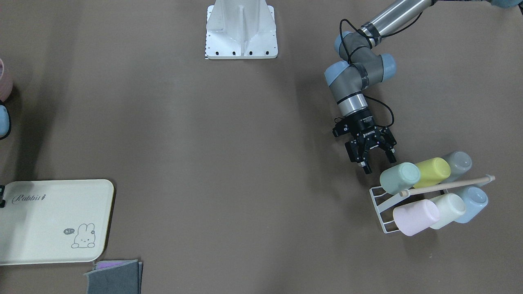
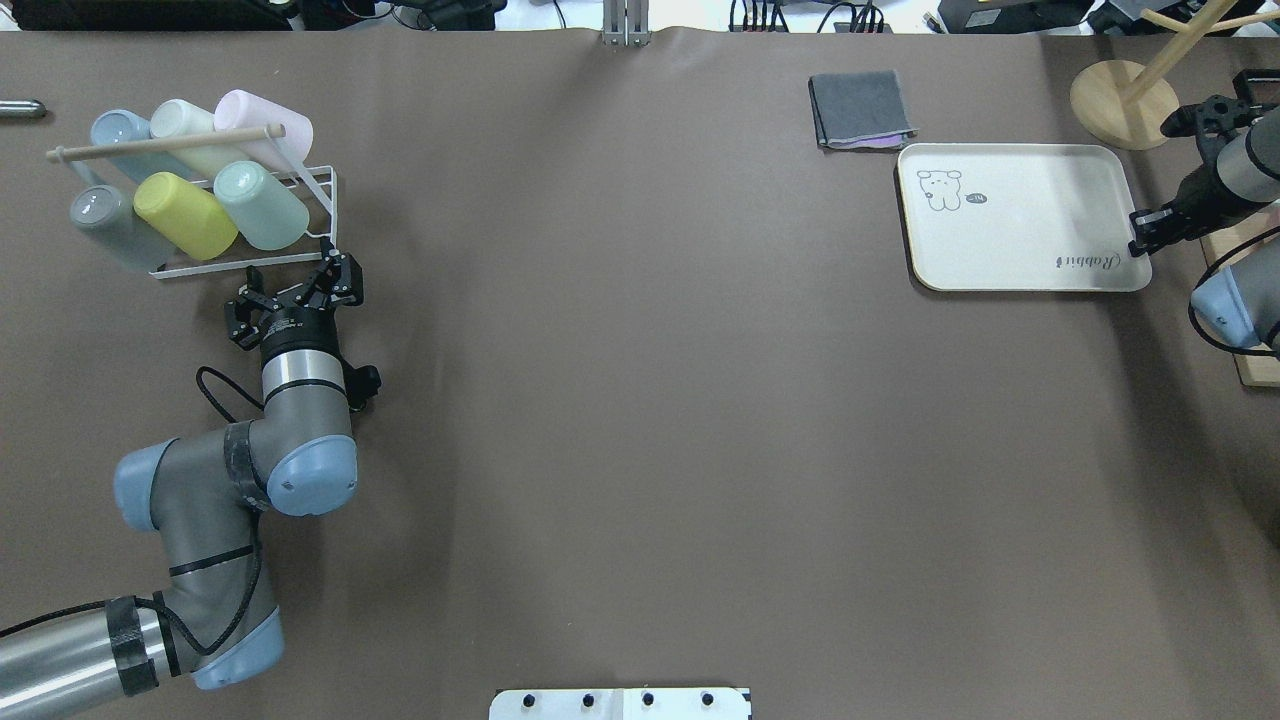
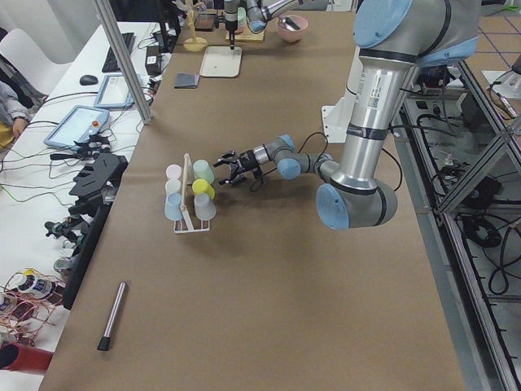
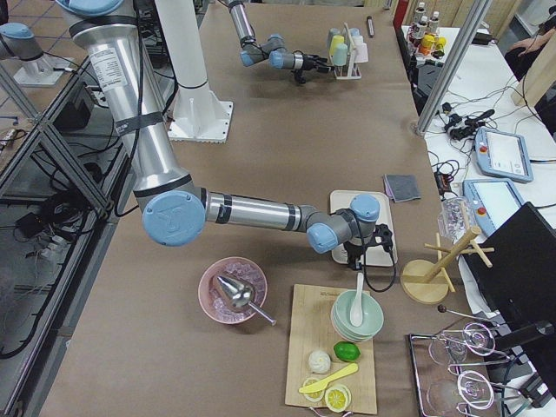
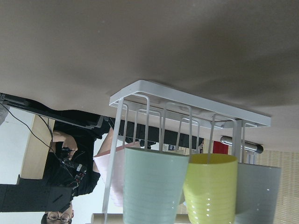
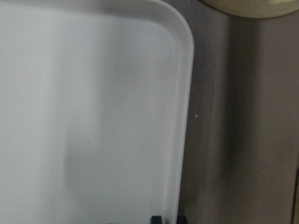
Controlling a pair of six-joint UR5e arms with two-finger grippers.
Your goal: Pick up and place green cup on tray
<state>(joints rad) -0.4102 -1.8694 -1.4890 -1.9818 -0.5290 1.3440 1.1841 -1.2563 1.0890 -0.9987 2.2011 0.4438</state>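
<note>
The pale mint-green cup (image 1: 399,177) stands upside down on a white wire rack (image 1: 378,200), at the end nearest my left arm. It also shows in the overhead view (image 2: 262,205) and in the left wrist view (image 5: 154,186). My left gripper (image 1: 380,164) is open and empty, just short of the cup's side, with its fingers pointed at the rack. The cream "Rabbit" tray (image 2: 1020,215) lies at the far other end of the table. My right gripper (image 2: 1142,235) stands over the tray's edge (image 6: 184,93), its fingertips (image 6: 156,218) close together astride the rim.
The rack also holds a yellow-green cup (image 1: 433,171), a grey cup (image 1: 458,162), and pink (image 1: 414,216), cream and blue cups under a wooden rod (image 1: 447,185). A folded grey cloth (image 2: 860,110) and a wooden stand (image 2: 1125,100) lie beside the tray.
</note>
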